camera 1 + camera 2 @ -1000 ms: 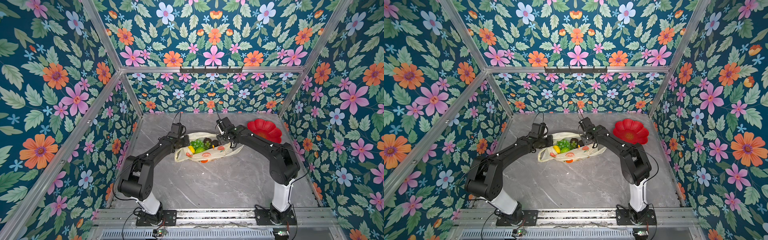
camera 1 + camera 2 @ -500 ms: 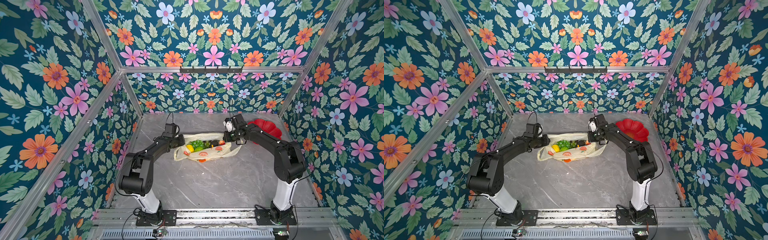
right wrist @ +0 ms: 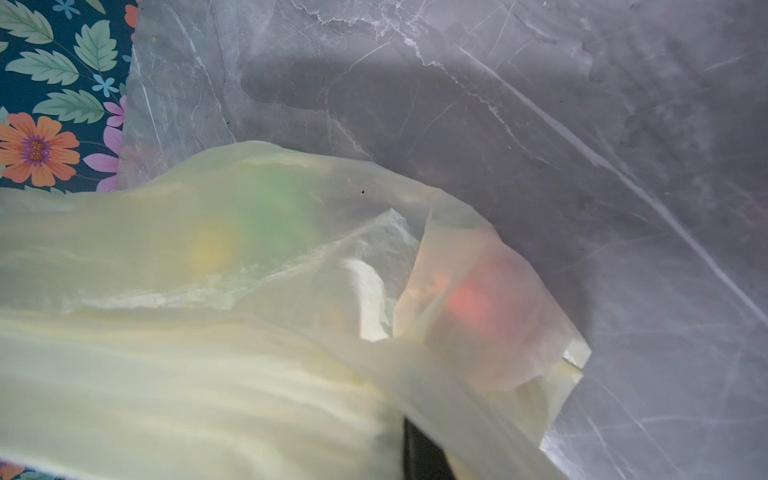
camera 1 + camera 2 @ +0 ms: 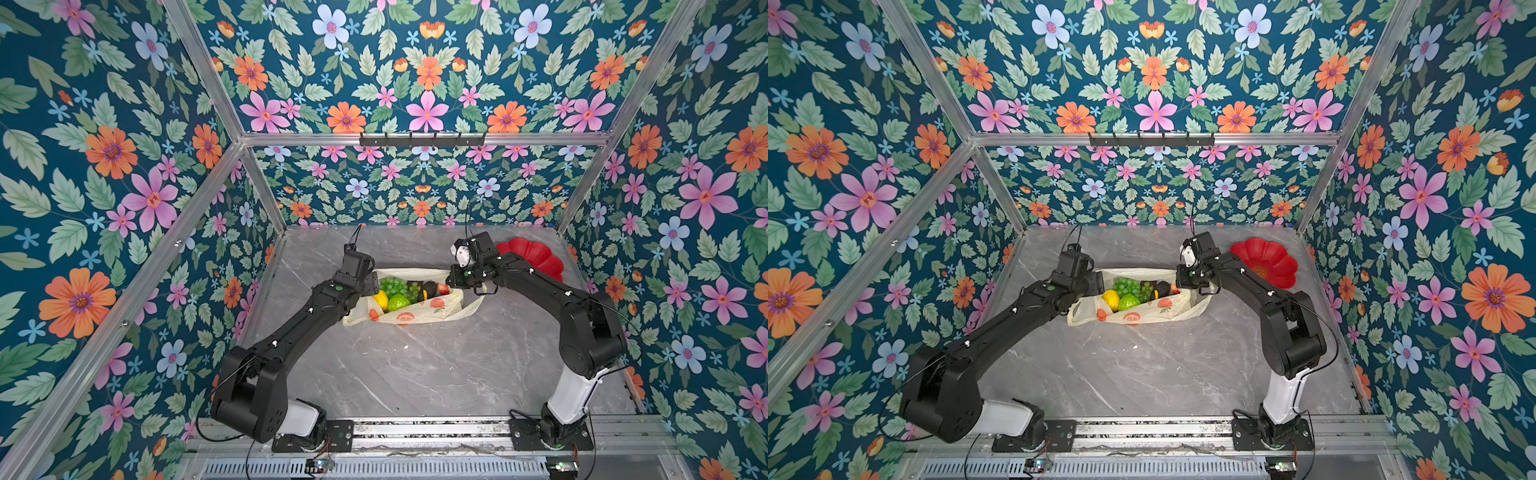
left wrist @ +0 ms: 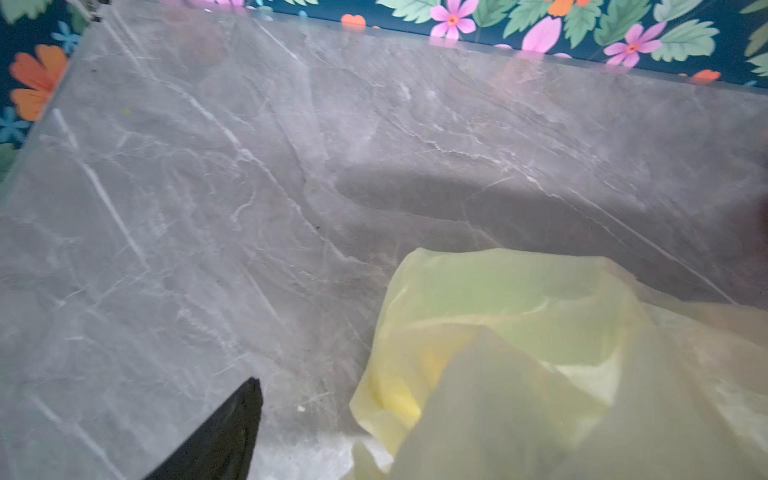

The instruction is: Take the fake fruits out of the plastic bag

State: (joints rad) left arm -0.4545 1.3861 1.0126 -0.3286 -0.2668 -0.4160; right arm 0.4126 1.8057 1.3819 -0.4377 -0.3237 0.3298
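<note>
Fruits (image 4: 399, 293) lie in the open-mouthed bag (image 4: 415, 316), mid-frame in both top views. Our right gripper (image 4: 454, 277) is clamped on its right rim. Our left gripper (image 4: 372, 284) stands spread at the left rim. We should hold the right rim taut and reach in from the left.

The plastic bag (image 4: 419, 316) lies on the tabletop (image 4: 415, 374), toward the rear. In its open mouth the grape bunch (image 4: 392, 286) sits at the back left. The lemon (image 4: 380, 300) is in front of it, with the bumpy fruit (image 4: 399, 302) just right of the lemon. An avocado (image 4: 430, 287) and the strawberry (image 4: 444, 289) lie farther right. The left gripper (image 4: 369, 283) is at the bag's left end, the right gripper (image 4: 455, 277) at its right end. The flower-shaped plate (image 4: 1266, 262) rests behind and right of the bag.
</note>
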